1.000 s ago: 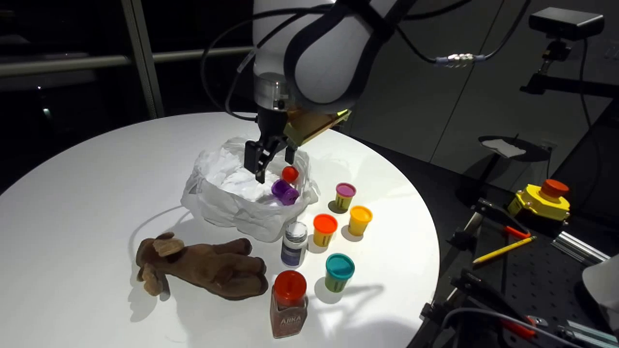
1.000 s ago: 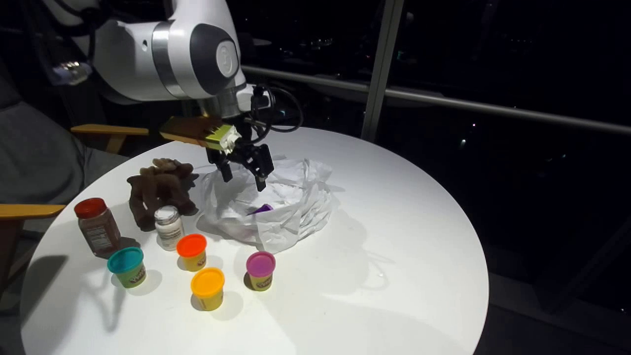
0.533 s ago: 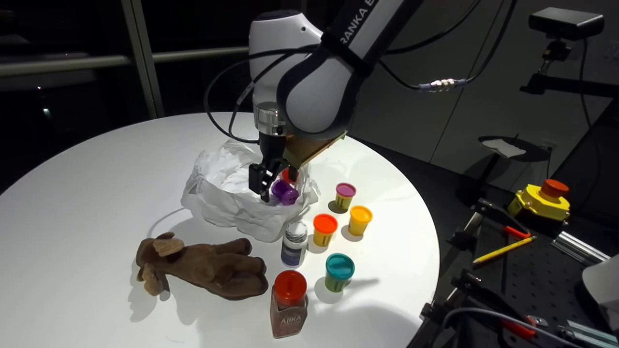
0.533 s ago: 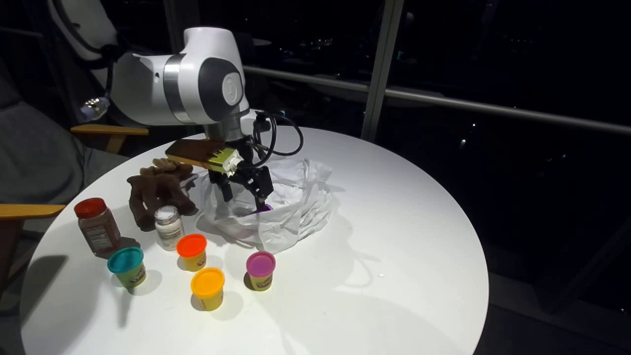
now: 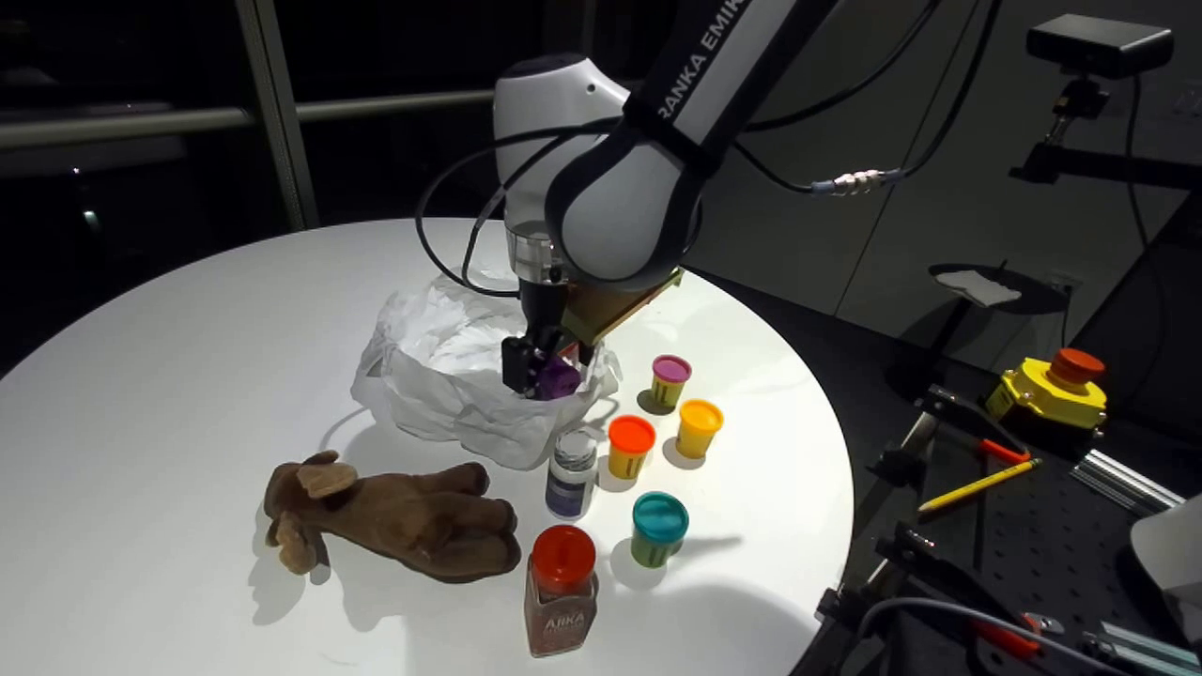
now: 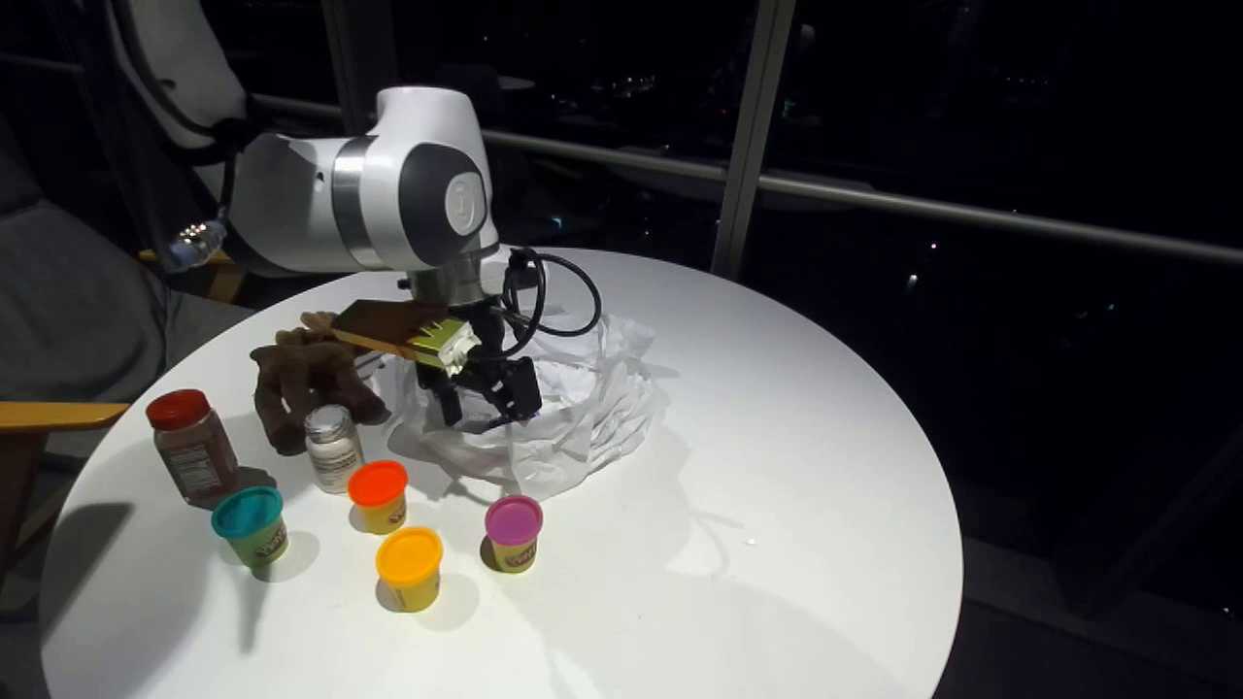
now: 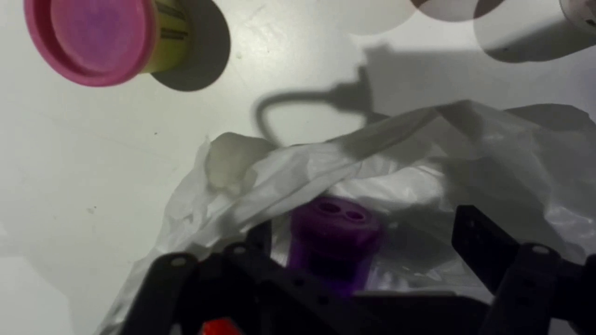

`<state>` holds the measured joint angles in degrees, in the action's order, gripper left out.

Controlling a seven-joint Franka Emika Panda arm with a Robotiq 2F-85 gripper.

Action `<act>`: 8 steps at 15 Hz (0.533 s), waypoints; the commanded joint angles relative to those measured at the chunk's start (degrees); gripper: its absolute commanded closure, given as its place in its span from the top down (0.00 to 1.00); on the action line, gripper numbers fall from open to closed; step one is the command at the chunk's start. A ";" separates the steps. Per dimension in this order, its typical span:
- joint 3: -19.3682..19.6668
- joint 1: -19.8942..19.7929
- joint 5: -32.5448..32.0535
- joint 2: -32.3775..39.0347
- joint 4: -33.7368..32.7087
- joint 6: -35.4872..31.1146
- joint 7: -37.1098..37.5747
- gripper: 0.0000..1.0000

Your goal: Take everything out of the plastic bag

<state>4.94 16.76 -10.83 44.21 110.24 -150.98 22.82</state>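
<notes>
In the wrist view, a fold of the plastic bag (image 7: 302, 172) hid the end of one finger of the gripper (image 7: 365, 230), and the gripper blocked the lower end of the purple container (image 7: 333, 237); contact between them could not be established. The pink-lidded tub (image 7: 93, 37) was cut off by the top edge; an object (image 7: 584, 11) in the upper right corner was too cropped to identify. In an exterior view, a red item (image 5: 569, 353) was mostly concealed behind the gripper. In an exterior view, the gold block (image 6: 384, 325) obscured part of the plush toy (image 6: 313, 383). Label print on the white bottle (image 5: 570, 493) was illegible.
</notes>
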 commanded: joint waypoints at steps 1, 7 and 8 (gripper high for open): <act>0.89 0.59 1.88 1.59 -2.15 2.33 1.02 1.00; 1.59 0.71 2.39 1.83 -2.16 1.90 1.94 0.51; 1.77 0.82 2.33 1.60 -2.03 1.75 2.23 0.44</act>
<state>5.80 16.76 -9.67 45.76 109.49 -149.81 24.12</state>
